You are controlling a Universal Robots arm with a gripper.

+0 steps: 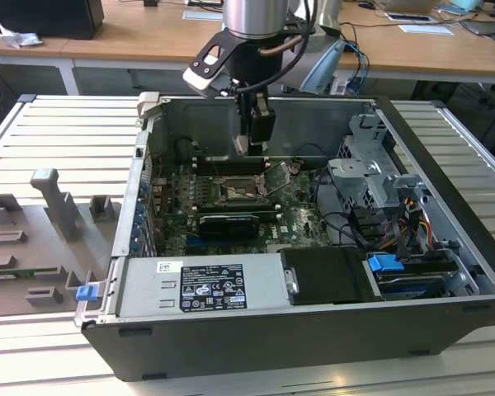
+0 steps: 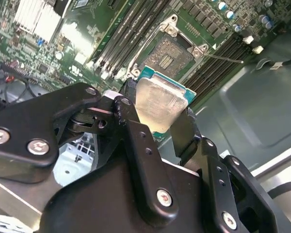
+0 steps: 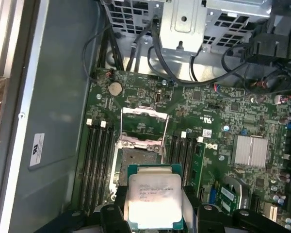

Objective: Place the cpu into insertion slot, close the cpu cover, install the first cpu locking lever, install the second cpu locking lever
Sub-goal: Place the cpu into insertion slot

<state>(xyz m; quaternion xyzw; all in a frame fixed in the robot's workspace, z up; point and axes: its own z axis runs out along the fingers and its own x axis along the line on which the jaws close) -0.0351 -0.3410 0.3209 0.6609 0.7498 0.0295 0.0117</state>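
- Fingers [image 2: 132,114] of the gripper [image 2: 158,112] are black. They squeeze the cpu [image 2: 161,103] from two sides, one finger on each edge.
- They are only as far apart as the cpu is wide.
- The cpu is a small flat square. Its top is pale silver-grey metal and a bit shiny. A thin blue-green edge peeks out around it.
- In the first wrist view, small dark print sits on the metal top.
- The cpu hangs in the air over the green circuit board [image 3: 223,107]. It is near the insertion slot [image 3: 136,162] but not in it.
- The insertion slot is a dark square with a silver rim, and it lies uncovered.
- The cpu cover [image 3: 144,121] is a thin silver frame. It is flipped up off the slot.
- Long black memory slots [image 3: 98,160] run on both sides of the insertion slot.
- In the exterior view, the gripper reaches down into the open computer case [image 1: 313,330].
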